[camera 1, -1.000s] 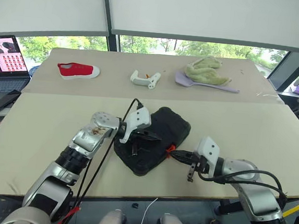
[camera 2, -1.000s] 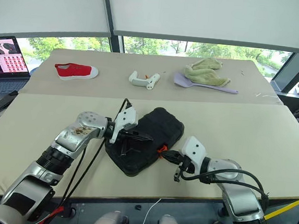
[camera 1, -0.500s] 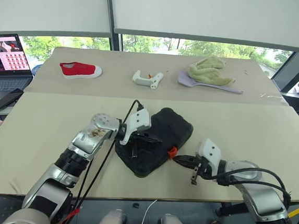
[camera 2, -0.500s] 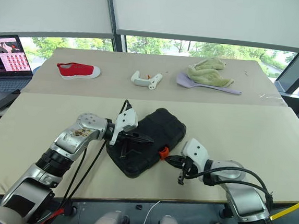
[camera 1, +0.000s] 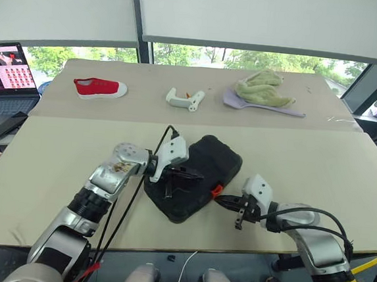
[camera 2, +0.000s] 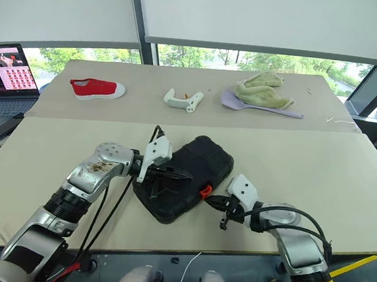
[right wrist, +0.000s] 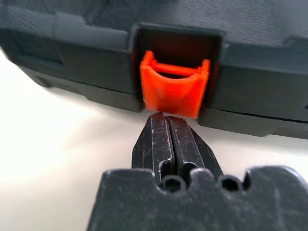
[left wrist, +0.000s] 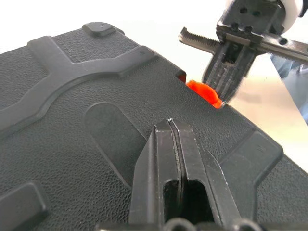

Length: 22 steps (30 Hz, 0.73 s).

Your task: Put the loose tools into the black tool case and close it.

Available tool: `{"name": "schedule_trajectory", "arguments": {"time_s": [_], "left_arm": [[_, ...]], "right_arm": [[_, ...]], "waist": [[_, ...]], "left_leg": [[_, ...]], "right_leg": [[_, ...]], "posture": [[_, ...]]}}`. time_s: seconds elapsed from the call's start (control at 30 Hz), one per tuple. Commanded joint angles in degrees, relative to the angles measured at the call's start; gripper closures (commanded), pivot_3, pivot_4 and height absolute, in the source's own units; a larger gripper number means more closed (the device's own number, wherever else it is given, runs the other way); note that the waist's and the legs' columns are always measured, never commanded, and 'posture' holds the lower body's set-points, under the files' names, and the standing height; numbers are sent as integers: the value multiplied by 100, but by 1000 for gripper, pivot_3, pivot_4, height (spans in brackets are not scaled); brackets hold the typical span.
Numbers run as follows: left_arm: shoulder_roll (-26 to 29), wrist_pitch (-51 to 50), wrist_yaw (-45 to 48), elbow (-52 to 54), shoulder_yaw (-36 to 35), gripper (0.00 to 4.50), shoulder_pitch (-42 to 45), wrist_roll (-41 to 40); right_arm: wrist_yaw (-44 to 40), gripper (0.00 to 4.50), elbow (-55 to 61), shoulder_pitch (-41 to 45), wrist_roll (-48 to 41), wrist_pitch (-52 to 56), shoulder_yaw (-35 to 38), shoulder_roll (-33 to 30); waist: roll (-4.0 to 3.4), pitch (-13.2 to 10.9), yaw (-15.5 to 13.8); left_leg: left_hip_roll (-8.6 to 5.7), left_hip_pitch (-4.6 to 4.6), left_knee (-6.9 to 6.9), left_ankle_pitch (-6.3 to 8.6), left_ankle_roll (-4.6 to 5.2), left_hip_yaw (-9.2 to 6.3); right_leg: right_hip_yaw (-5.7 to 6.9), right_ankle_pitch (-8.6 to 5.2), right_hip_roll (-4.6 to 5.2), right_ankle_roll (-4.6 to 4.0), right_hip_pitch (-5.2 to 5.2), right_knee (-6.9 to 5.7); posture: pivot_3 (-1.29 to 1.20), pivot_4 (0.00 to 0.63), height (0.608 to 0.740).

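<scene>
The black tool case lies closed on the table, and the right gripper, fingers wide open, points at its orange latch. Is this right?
Not quite. In the right wrist view the right gripper has its fingers pressed together, not wide open. The black tool case is closed, and the orange latch sits just ahead of the fingertips.

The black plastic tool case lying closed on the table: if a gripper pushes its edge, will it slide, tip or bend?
The black moulded plastic tool case looks rigid, so it probably will not bend. Lying flat on the smooth beige table, it would likely slide, not tip. The left gripper on its lid may resist that.
</scene>
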State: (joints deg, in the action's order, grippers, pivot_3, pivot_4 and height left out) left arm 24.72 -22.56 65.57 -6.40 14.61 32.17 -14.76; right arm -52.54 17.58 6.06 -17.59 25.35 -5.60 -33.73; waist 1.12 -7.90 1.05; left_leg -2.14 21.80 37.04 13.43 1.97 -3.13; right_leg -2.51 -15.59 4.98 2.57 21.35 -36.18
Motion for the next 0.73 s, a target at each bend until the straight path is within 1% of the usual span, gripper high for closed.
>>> {"name": "schedule_trajectory", "arguments": {"time_s": [0.03, 0.13, 0.17, 0.2, 0.23, 0.3, 0.37, 0.4, 0.47, 0.5, 0.63, 0.73], "left_arm": [[203, 301, 75, 177, -590, 3915, -577, -401], [539, 529, 127, 665, -1240, 2780, -1010, -730], [652, 600, 14, 817, -1486, 2357, -1195, -787], [776, 523, -64, 949, -1668, 2049, -1362, -864], [947, 661, -140, 1052, -1915, 1609, -1666, -818], [1173, 893, -219, 1185, -2185, 938, -2101, -732], [1368, 1170, -291, 1226, -2477, 199, -2599, -620], [1439, 1448, -369, 1145, -2688, 85, -2925, -515], [1541, 1754, -464, 1082, -2996, 85, -3502, -412], [1560, 1868, -506, 1067, -3063, 85, -3655, -385], [1505, 1952, -679, 1141, -3202, 85, -4053, -443], [1375, 2057, -978, 1310, -3211, 85, -4244, -370]], "right_arm": [[-162, 3390, 491, -268, -459, -136, 738, -306], [-416, 2372, 296, -679, -337, -765, 1202, -664], [-492, 1956, 125, -789, -269, -1109, 1388, -754], [-557, 1694, -50, -863, -221, -1422, 1538, -823], [-738, 1258, -364, -920, -164, -1984, 1709, -902], [-1048, 637, -827, -973, -141, -2804, 1897, -981], [-1413, 12, -1303, -947, -339, -3449, 2093, -946], [-1623, 0, -1574, -906, -455, -3565, 2162, -992], [-1848, 0, -2081, -710, -647, -3698, 2265, -1003], [-1919, 0, -2234, -645, -712, -3697, 2281, -1010], [-2163, 0, -2684, -415, -576, -4091, 2177, -1086], [-2158, 0, -2717, -245, -505, -4136, 2023, -1046]], "waist": [[-2, 0, 1], [0, -1, -20], [-1, -2, -17], [-2, -4, -14], [-4, -13, -15], [-5, -25, -28], [-9, -30, -43], [-10, -32, -42], [-16, -43, -41], [-14, -50, -41], [-23, -78, -105], [-32, -84, -134]], "left_leg": [[2, 4, -4, 0, 0, 0], [2, 50, -8, -2, -3, 0], [0, 71, -8, -3, -5, 1], [-1, 82, -11, -4, -7, 3], [-1, 84, -14, -2, -10, 4], [-4, 93, -15, 0, -12, 9], [-11, 94, -14, 0, -12, 12], [-12, 93, -14, 0, -12, 15], [-12, 91, -14, 1, -12, 16], [-11, 91, -16, 1, -12, 17], [1, 100, -15, 0, -13, 15], [4, 101, -15, 1, -14, 16]], "right_leg": [[0, 1, 1, -2, 5, 0], [1, 4, 1, -6, 57, 0], [0, 6, 1, -9, 80, -2], [-1, 8, 0, -13, 94, -2], [-1, 8, 0, -13, 99, -2], [-1, 8, 5, -13, 105, 4], [3, 8, 17, -13, 102, 9], [3, 8, 23, -13, 98, 13], [3, 8, 29, -13, 94, 19], [1, 8, 31, -14, 94, 20], [-6, 16, 41, -27, 99, 22], [-7, 16, 42, -29, 100, 22]], "posture": [[0, 150, 740], [0, 150, 740], [0, 150, 740], [0, 150, 740], [0, 150, 740], [0, 150, 740], [0, 150, 740], [0, 150, 740], [0, 150, 740], [0, 150, 740], [0, 150, 740], [0, 150, 740]]}}
